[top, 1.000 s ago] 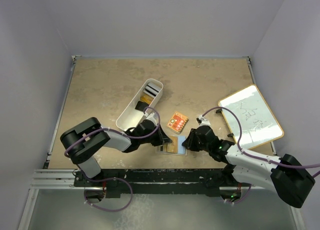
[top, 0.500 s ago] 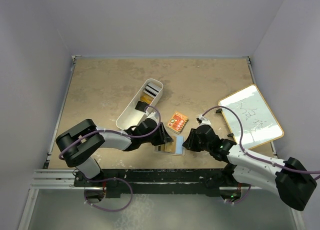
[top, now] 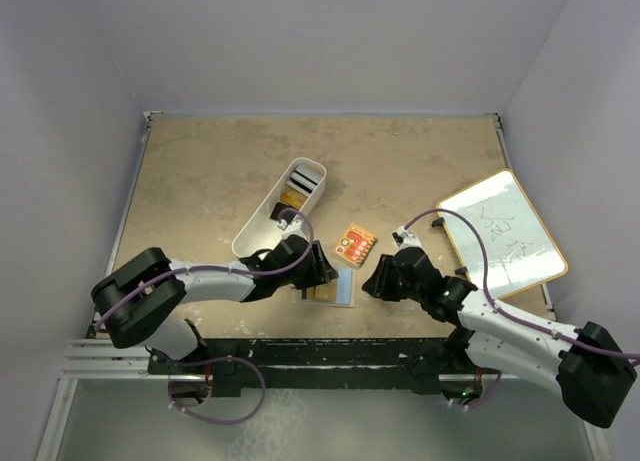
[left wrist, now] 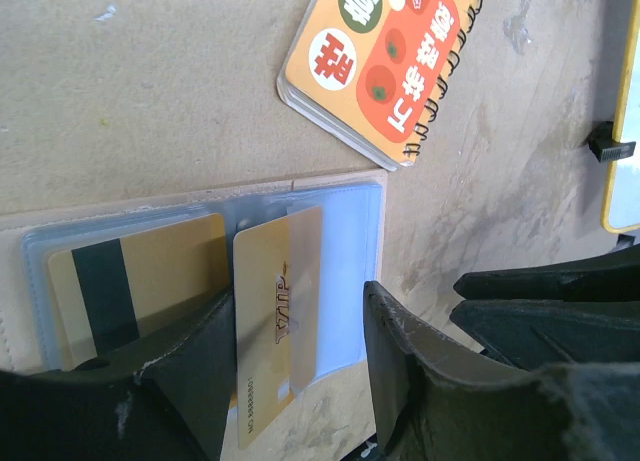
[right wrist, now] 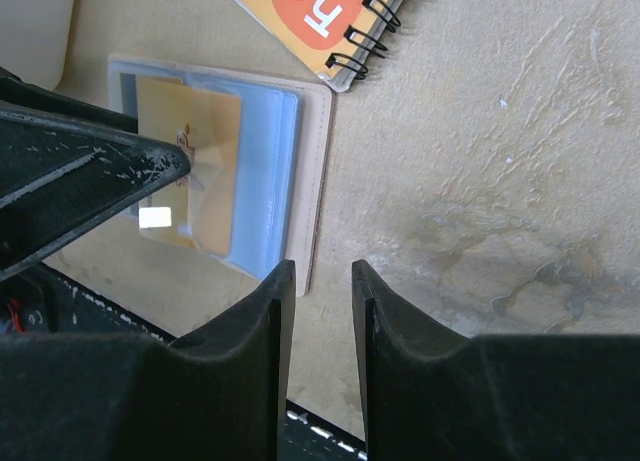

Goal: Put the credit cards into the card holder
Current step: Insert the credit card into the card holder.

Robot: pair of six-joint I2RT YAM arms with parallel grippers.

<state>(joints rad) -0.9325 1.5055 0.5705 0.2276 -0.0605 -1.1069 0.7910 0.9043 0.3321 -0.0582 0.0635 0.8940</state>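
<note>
Although two orange-gold credit cards (left wrist: 200, 256) sit in the card holder (top: 330, 289), lying open on the bench (top: 200, 171) at lower centre of the top view, the task is judged incomplete. The striped card (left wrist: 130, 281) is fully pocketed. The protruding card (left wrist: 275, 311) sticks out of its clear sleeve. Further cards (top: 305, 181) lie in the white bin (top: 262, 233), upper centre.

The left end effector (left wrist: 298, 301) stands wide astride the protruding card, not clamping it. The right end effector (right wrist: 322, 271) is narrow and empty, just beside the holder's edge.

The number of cards in the bin cannot be determined. The left arm partly covers the holder.
</note>
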